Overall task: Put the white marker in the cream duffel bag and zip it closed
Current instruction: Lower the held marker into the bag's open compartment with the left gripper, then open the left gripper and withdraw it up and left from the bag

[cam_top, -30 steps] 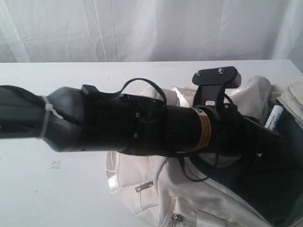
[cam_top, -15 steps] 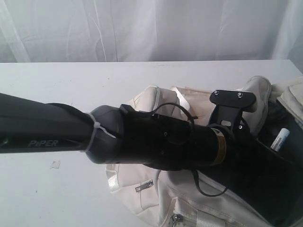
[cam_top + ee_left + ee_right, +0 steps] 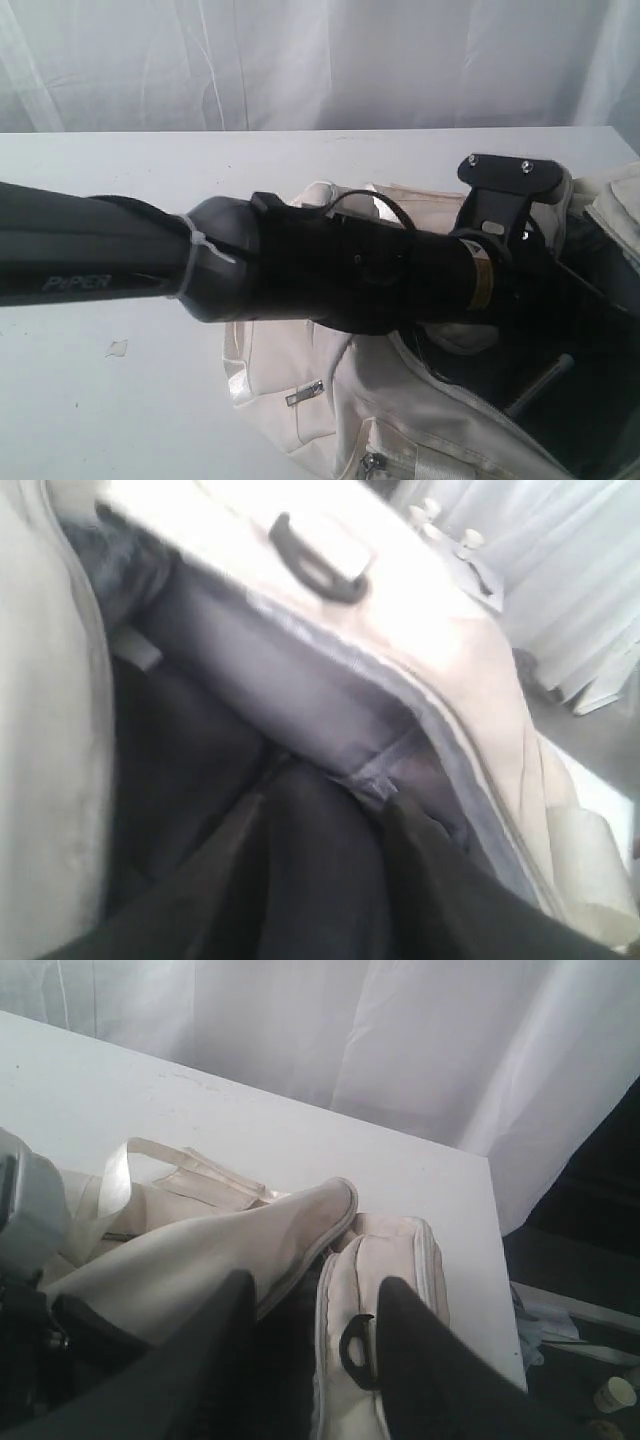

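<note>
Left end effector (image 3: 325, 798) and right end effector (image 3: 315, 1282) are held apart; white marker (image 3: 540, 385) is lodged inside cream duffel bag (image 3: 300, 370), at 4 o'clock.

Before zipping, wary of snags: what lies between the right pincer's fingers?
In the right wrist view, the cream duffel bag's end and black strap ring, beyond the right pincer, ungripped.
</note>
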